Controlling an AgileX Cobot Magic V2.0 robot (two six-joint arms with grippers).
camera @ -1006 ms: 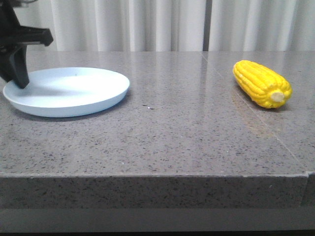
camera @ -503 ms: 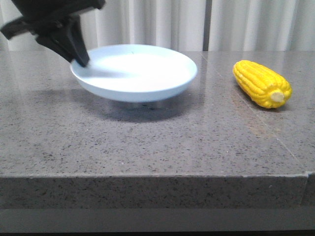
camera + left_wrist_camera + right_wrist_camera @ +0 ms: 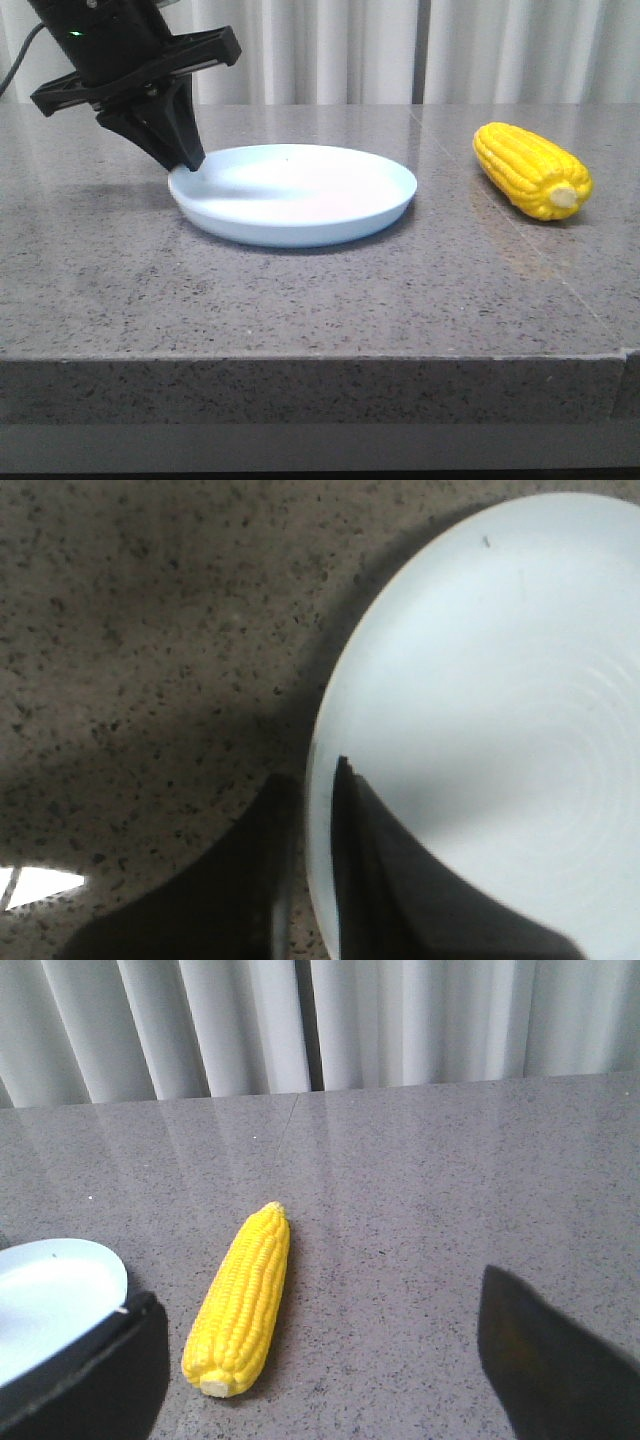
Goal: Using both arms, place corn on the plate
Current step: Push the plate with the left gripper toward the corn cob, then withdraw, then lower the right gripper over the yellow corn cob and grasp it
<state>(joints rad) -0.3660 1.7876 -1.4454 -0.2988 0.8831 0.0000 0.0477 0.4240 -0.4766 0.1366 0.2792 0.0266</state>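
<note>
The pale blue-white plate [image 3: 300,195] rests on the grey stone table near its middle. My left gripper [image 3: 186,160] is slightly open and opening around the plate's left rim; in the left wrist view one finger lies inside the plate [image 3: 480,700] and one outside, with the gripper [image 3: 318,790] letting go of the rim. The yellow corn [image 3: 532,170] lies on the table at the right, pale stub end toward the front. In the right wrist view the corn [image 3: 242,1295] lies between my wide-open right gripper's [image 3: 315,1360] fingers, which are above and short of it. The right gripper is out of the front view.
The grey speckled stone table [image 3: 320,290] has its front edge close to the camera. White curtains [image 3: 400,50] hang behind the table. A seam in the tabletop [image 3: 520,240] runs under the corn.
My left gripper has carried the plate from the far left, lifted it, moved it right and set it down near the middle. The corn has not moved.
</note>
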